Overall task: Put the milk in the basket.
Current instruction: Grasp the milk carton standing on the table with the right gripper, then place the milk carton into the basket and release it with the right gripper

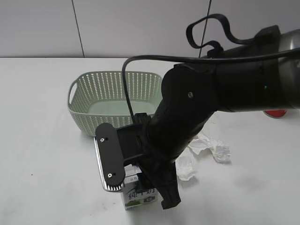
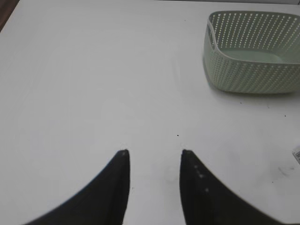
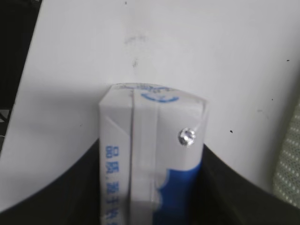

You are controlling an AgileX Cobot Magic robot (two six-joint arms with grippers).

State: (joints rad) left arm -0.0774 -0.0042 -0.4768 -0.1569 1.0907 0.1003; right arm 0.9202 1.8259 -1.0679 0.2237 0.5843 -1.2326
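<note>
The milk [image 1: 139, 192], a small white carton with blue print, stands on the white table near the front edge. My right gripper [image 1: 143, 185] reaches down over it, with a jaw pressed against each side. In the right wrist view the milk [image 3: 140, 117] fills the gap between the black jaws of the right gripper [image 3: 152, 154]. The pale green basket [image 1: 89, 101] sits behind the carton, empty. My left gripper [image 2: 153, 152] is open and empty over bare table. The basket shows at the upper right of the left wrist view [image 2: 248, 70].
Crumpled white paper [image 1: 211, 147] lies on the table right of the carton. A red can [image 1: 275, 113] is partly hidden behind the right arm at the far right. The table's front edge shows in the right wrist view [image 3: 21, 79].
</note>
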